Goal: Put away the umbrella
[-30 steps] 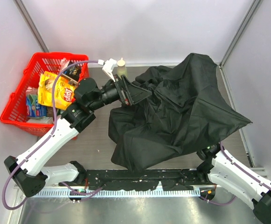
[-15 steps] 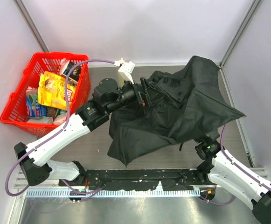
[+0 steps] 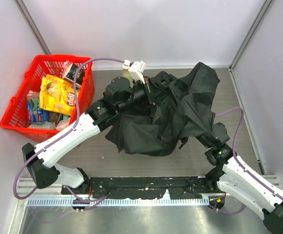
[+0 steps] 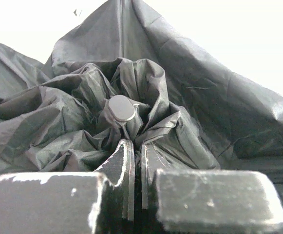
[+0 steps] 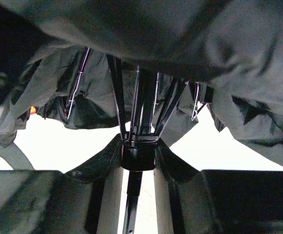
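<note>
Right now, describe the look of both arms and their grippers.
The left arm and right arm have white shells, black joints and a purple cable each. A white camera mount sits at the left wrist. The left gripper has scuffed black fingers; the right gripper is plain black.

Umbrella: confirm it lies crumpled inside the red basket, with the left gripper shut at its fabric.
Not right. The umbrella is held crumpled above the table, to the right of the red basket, not inside it, as the top external view shows. The rest stands: the left gripper is shut at its fabric.
</note>
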